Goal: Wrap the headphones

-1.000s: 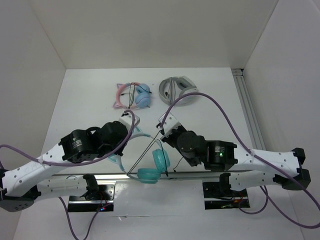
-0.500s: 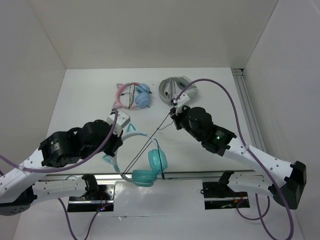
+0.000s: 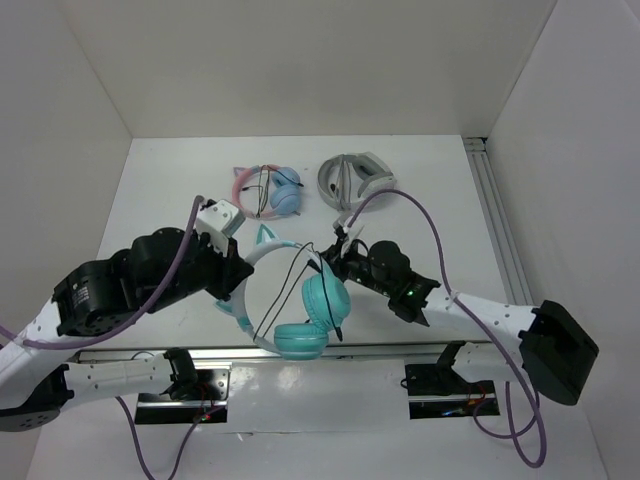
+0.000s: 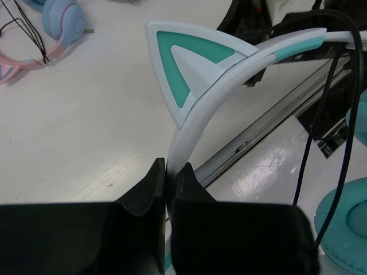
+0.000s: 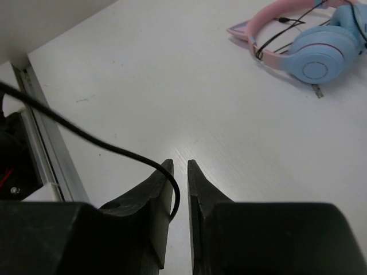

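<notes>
Two arms meet over the near part of the white tabletop. The left jaws are closed tight on the pale headband of the teal headphones, pinching it edge-on just below one of its cat ears. From that grip the headband arches up and away to the right of the jaws. The two teal ear cups hang beyond it, one nearer the table's front edge than the other.

The black cable drops in thin strands to the right of the left jaws, in front of an ear cup. In the top view it crosses the arc of the headband several times.

The right jaws sit just beside the upper ear cup, on its far right side. They stand with a narrow slit between them. The cable sweeps in from their left and curls down into that slit against the left finger. It is not pinched.

Pink-and-blue cat-ear headphones lie well ahead of both jaws, and grey-white headphones lie just beside them.
</notes>
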